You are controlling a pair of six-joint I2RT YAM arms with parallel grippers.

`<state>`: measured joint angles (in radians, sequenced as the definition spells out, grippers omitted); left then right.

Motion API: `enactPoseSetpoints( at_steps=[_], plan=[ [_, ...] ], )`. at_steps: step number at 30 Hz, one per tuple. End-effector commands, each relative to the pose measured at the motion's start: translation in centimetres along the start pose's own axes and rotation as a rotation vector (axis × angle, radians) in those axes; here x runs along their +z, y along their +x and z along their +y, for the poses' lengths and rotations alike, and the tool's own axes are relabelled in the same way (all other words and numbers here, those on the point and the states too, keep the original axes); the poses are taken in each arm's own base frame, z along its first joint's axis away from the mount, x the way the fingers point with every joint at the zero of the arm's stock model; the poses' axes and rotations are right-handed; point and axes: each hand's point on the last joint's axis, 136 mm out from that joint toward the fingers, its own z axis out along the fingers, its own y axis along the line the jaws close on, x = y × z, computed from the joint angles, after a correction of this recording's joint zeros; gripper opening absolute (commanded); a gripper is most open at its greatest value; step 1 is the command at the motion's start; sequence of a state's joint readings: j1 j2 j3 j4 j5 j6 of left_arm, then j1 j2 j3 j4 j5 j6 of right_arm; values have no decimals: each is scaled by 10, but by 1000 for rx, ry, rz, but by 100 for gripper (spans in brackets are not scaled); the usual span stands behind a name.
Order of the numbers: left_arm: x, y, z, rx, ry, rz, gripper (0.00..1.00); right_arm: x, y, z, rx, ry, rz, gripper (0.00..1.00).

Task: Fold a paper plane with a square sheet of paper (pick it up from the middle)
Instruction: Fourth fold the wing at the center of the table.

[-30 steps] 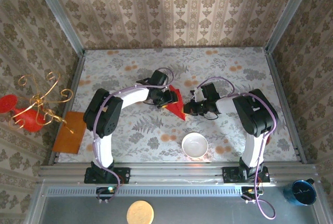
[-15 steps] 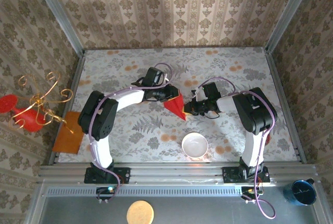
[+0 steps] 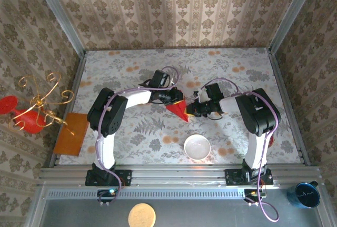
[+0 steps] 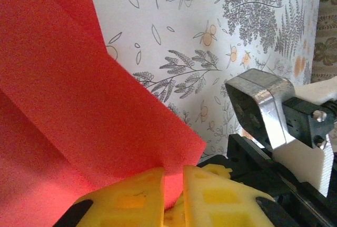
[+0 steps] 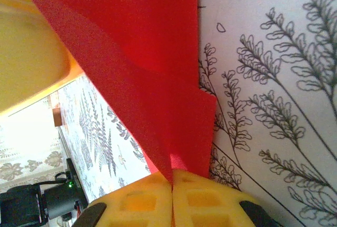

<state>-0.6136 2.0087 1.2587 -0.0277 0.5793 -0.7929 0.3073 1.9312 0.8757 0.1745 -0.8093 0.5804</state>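
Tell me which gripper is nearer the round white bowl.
Right. The right gripper sits just beyond the round white bowl; the left gripper is farther back and to the left.

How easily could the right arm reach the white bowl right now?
Probably not yet: the bowl lies close, unobstructed, but the right gripper is shut on the red paper, which the left gripper is still closing on.

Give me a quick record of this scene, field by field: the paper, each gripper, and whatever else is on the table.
paper: red sheet of paper, folded into overlapping layers, over the middle of the table
left gripper: slightly open, closing at the sheet's edge
right gripper: shut on the sheet from the opposite side
bowl: white bowl, empty, nearer the arm bases, apart from the paper
board: orange-brown board, at the table's left edge
stage: mid-fold, held by the right arm, the left still closing
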Motion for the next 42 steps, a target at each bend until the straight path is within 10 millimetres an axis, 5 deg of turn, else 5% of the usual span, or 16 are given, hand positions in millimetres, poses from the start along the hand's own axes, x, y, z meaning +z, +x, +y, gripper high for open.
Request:
enactPoseSetpoints(
  at_steps=[1,20,34,42],
  plan=[
    [2,-4,5,-38,-27,7,16,0,12,-29,87,83,36,11],
    [3,-6,25,-105,-88,8,12,-3,12,-29,90,93,33,15],
    [6,-5,30,-122,-112,26,12,-18,10,0,28,28,12,23],
    [8,-5,30,-123,-112,32,12,-20,13,0,24,41,15,25]
  ],
)
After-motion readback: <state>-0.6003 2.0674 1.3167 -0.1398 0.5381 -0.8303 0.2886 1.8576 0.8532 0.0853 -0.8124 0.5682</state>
